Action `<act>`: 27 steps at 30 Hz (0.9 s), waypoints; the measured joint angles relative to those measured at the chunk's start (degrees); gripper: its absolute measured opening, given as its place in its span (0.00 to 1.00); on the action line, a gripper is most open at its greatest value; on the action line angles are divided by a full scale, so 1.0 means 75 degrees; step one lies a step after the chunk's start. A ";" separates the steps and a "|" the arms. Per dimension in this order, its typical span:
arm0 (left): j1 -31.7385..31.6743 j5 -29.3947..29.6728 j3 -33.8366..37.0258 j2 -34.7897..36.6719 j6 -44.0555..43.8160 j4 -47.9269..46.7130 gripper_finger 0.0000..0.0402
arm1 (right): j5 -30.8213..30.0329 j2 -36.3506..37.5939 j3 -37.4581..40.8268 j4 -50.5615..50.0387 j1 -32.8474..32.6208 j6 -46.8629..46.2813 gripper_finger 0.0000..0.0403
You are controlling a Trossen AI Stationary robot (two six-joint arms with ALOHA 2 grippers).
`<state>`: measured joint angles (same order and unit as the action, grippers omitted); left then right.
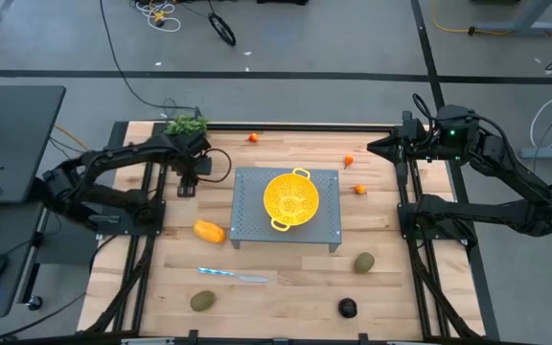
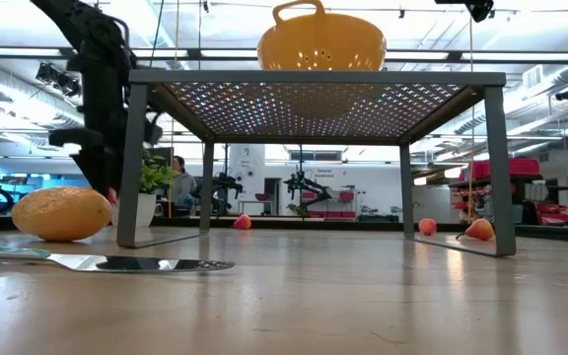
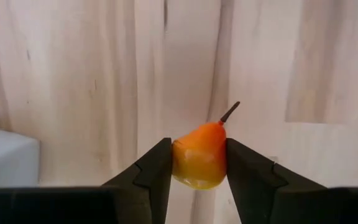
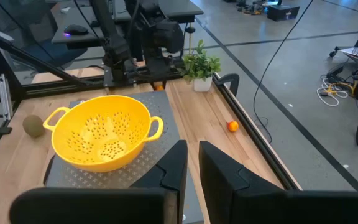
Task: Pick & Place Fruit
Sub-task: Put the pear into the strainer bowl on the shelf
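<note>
- High view: left gripper (image 1: 188, 179) sits low over the tabletop (image 1: 286, 278) beside the grey perforated stand (image 1: 324, 225), near the leafy plant (image 1: 186, 125). Yellow colander (image 1: 290, 199) on the stand. Right gripper (image 1: 377, 147) waits at the far right edge of the tabletop. Yellow-orange oblong fruit (image 1: 209, 231) left of the stand; two brownish-green ovals (image 1: 364, 262) and a blackish round fruit (image 1: 348, 308) along the near side; knife (image 1: 233, 276) near them; tiny orange balls (image 1: 253, 138) along the far side.
- Low view: oblong fruit (image 2: 61, 213) rests at left by the knife (image 2: 146, 263); colander (image 2: 320, 41) on top of the stand.
- Left wrist view: left gripper (image 3: 199, 163) pinches a small orange pear-shaped fruit (image 3: 199, 160), stem up, against the wood.
- Right wrist view: right gripper (image 4: 192, 163) fingers nearly pressed together, holding nothing, above the stand's edge.
</note>
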<state>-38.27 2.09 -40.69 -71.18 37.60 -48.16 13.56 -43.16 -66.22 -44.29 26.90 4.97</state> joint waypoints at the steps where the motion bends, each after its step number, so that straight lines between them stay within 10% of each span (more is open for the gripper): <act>1: 0.0047 0.0000 0.0000 0.0158 -0.0019 -0.0060 0.35 | 0.0000 0.0000 0.0000 0.0000 -0.0001 0.0001 0.12; 27: 0.1115 -0.0370 -0.0348 0.2050 -0.2264 0.0052 0.35 | 0.0006 0.0003 0.0000 0.0458 0.0000 -0.0002 0.12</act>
<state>-29.91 -0.69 -43.29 -55.80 20.63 -47.77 13.61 -43.13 -66.22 -40.86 26.90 4.95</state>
